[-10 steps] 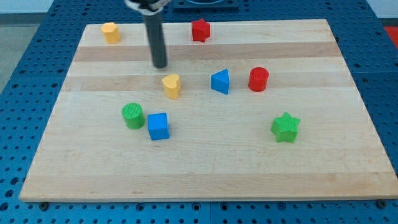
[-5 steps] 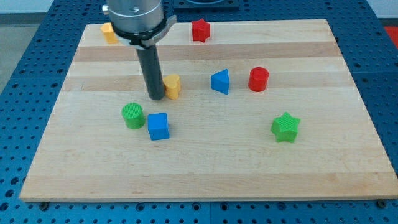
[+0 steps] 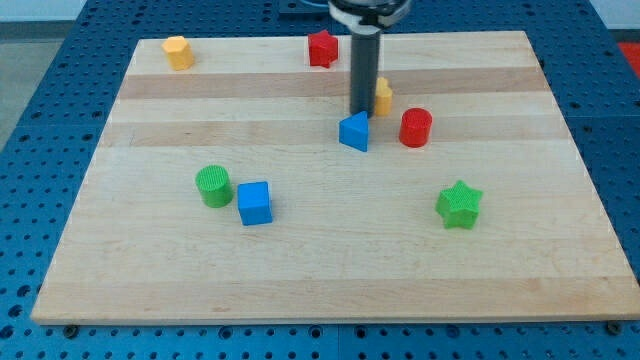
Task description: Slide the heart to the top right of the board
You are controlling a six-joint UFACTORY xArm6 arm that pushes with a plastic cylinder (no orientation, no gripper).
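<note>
The yellow heart (image 3: 383, 96) lies on the wooden board (image 3: 300, 260), above the centre and partly hidden behind the rod. My tip (image 3: 361, 110) touches the heart's left side. The blue triangular block (image 3: 354, 132) sits just below the tip. The red cylinder (image 3: 415, 128) stands to the lower right of the heart.
A red star (image 3: 322, 48) lies at the top middle, up-left of the tip. A yellow hexagonal block (image 3: 178, 52) is at the top left. A green cylinder (image 3: 213, 186) and a blue cube (image 3: 254, 203) sit at the lower left. A green star (image 3: 459, 204) is at the right.
My tip came to the heart's left side, then swept right and up the board. The heart has slid with it, from left of the blue triangular block to above it.
</note>
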